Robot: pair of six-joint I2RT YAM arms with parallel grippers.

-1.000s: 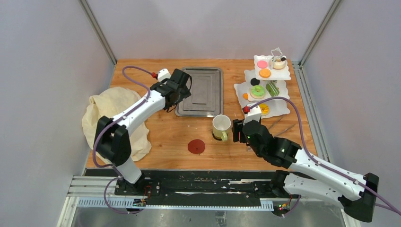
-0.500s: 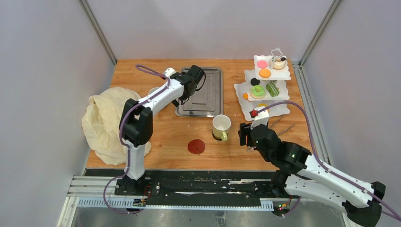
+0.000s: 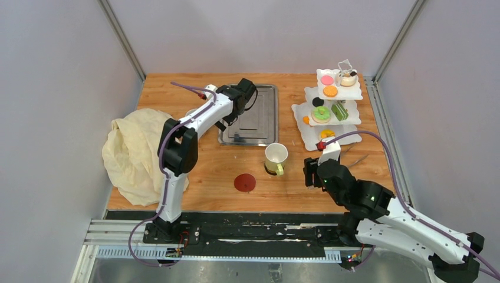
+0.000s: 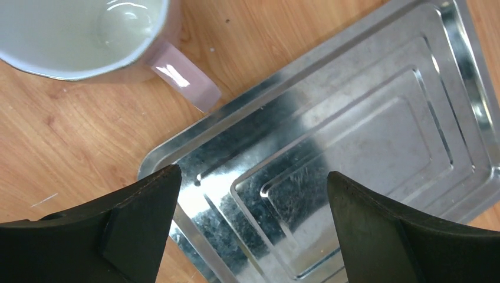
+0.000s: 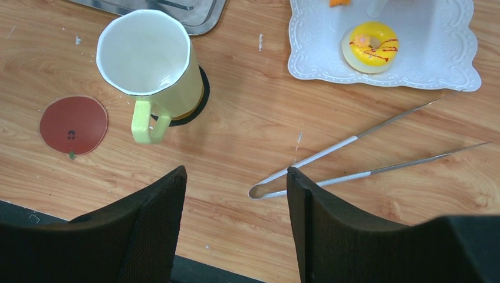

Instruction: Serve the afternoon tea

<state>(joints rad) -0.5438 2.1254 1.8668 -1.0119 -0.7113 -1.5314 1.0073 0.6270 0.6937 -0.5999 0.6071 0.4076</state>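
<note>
Wide open, the left claw [image 3: 234, 112] hangs over the left side of the shiny steel tray [image 3: 262, 112] in the upper middle of the top view, and it holds nothing. The right claw [image 3: 308, 171] sits lower, right of the middle, partly open and empty too. Between them the pale yellow-green mug [image 3: 276, 155] stands on a dark round coaster [image 3: 269, 171], so one cup looks served. Down and to the left, the round red coaster [image 3: 244, 182] is bare, most likely kept for the second cup. The white stand with square plates [image 3: 352, 139] shows off the little cakes at the upper right, and a cream cloth [image 3: 132, 153] is heaped at the left. In the left wrist view the two black fingers [image 4: 141, 212] stand far apart with only the tray below them. The pale mug with a pink handle [image 4: 82, 35] is in the upper left on the wooden table [image 4: 71, 130], just beside the tray corner. I think the claw is spread this wide so it can fit around that mug. In the right wrist view the fingers [image 5: 153, 224] are apart, and the thin metal tongs [image 5: 354, 156] lie on the wood below, not gripped. The yellow-green mug is at the upper left, its handle pointing down the picture.
</note>
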